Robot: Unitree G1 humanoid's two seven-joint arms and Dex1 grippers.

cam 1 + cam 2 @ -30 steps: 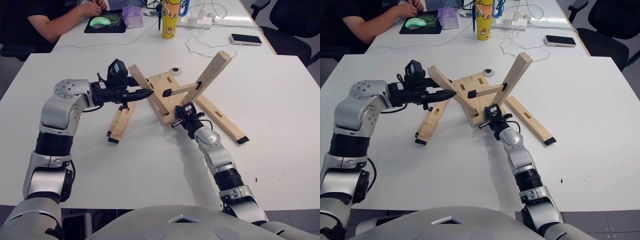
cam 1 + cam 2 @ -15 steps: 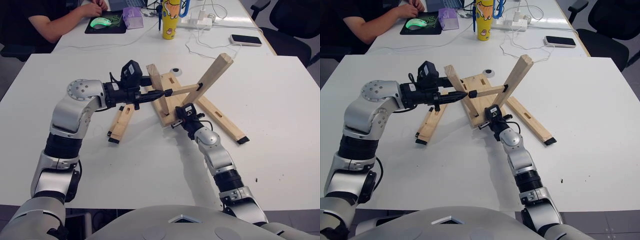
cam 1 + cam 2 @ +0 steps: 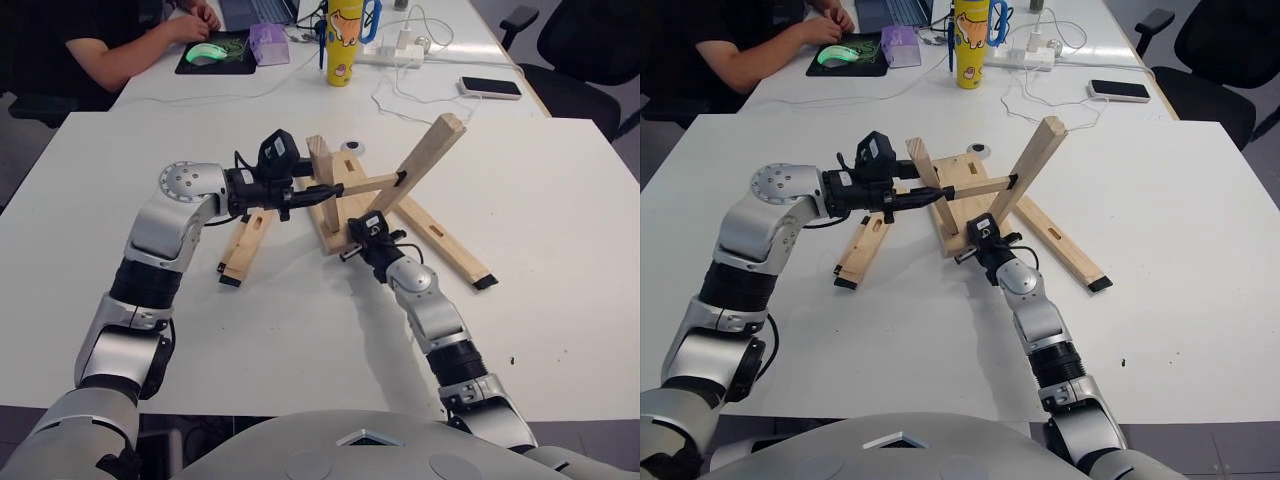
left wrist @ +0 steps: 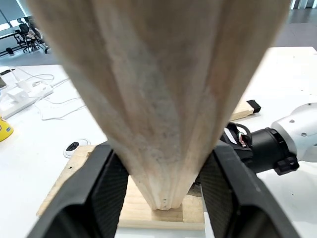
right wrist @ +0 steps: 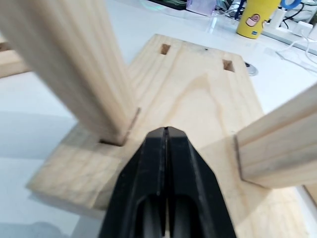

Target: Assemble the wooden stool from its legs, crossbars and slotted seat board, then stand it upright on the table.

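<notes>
The slotted seat board (image 3: pixel 345 172) lies flat at mid-table. A wooden leg (image 3: pixel 321 170) stands nearly upright in one of its slots, and my left gripper (image 3: pixel 305 193) is shut on it; the leg (image 4: pixel 158 99) sits between the black fingers (image 4: pixel 106 198). A second leg (image 3: pixel 428 157) leans up from the board, carrying a crossbar (image 3: pixel 368 184) whose free end touches the held leg. My right gripper (image 5: pixel 166 144) is shut with nothing in it, its tips resting on the board's near edge (image 5: pixel 198 99).
Two loose slotted pieces lie flat: one left of the board (image 3: pixel 243 245), one right (image 3: pixel 440 238). A small round disc (image 3: pixel 351 146) sits behind the board. Yellow cup (image 3: pixel 343 40), phone (image 3: pixel 490 88) and cables are on the far table. The near and right table areas are bare.
My left arm has swung the held leg from a slant to nearly upright, bringing it against the crossbar's free end. The right gripper has stayed at the board's edge.
</notes>
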